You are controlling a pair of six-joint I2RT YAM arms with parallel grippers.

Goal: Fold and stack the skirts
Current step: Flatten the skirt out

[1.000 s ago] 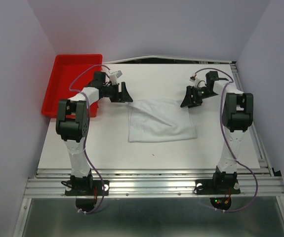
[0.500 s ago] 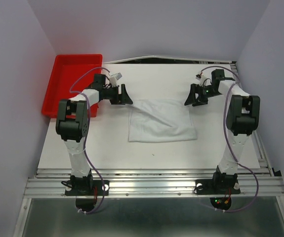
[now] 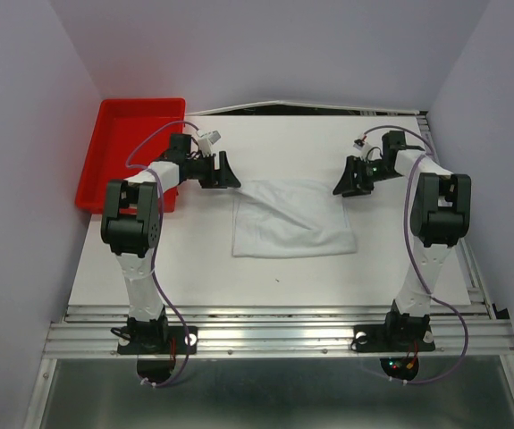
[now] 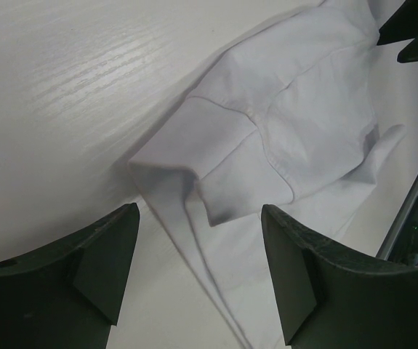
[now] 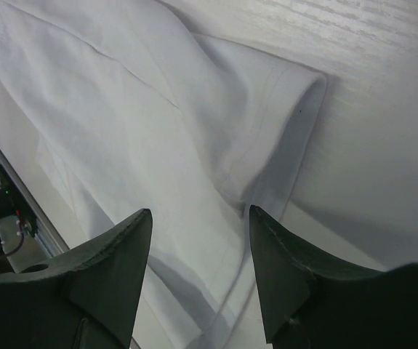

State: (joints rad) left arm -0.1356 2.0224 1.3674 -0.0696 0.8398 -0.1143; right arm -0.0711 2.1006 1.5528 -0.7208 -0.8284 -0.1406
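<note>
Skirt (image 3: 292, 219) lies flat mid-bench, one open gripper poised at each far corner.
Its long axis runs left to right across the bench (image 3: 194, 259), so the far edge spans from the left gripper (image 3: 231, 175) at the far-left corner to the right gripper (image 3: 342, 184) at the far-right corner. Each arm is nearest its own corner. Both grippers have their jaws spread and hold nothing; the wrist views show cloth below the gap, unpinched. From both, the skirt extends toward the near side. A red tray (image 3: 127, 143) sits apart at far left.
</note>
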